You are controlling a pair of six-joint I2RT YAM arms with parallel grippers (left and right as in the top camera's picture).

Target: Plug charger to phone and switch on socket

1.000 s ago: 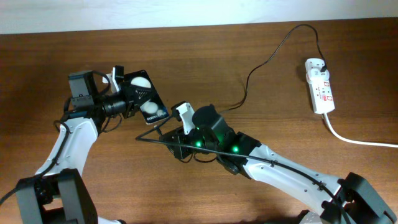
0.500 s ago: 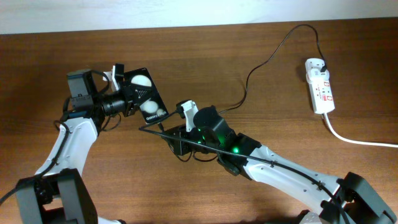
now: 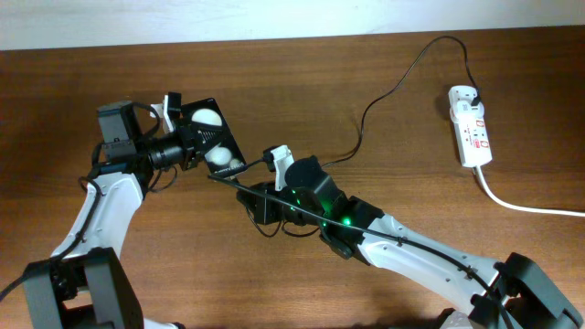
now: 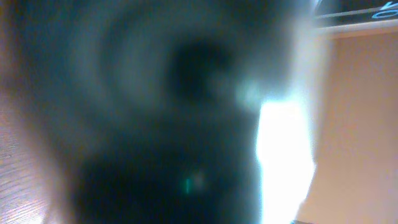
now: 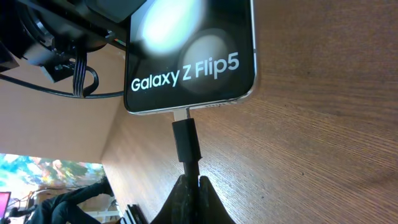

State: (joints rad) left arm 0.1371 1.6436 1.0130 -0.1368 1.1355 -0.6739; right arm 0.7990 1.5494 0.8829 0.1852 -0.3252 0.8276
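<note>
Nearer now, right hand (image 5: 188,184) pinches charger (image 5: 186,140) tip into phone (image 5: 193,68) clamped by left hand (image 3: 186,132).

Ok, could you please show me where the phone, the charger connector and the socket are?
phone (image 5: 193,62), right wrist view, on its face by the lettering.
charger connector (image 5: 186,142), right wrist view, on the black tip body.
socket (image 3: 471,128), overhead view, on its white top.

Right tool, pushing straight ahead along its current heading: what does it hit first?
The bottom edge of the phone. The charger connector pinched in the right tool sits at its port, seemingly touching or partly in. Depth there is unclear.
</note>
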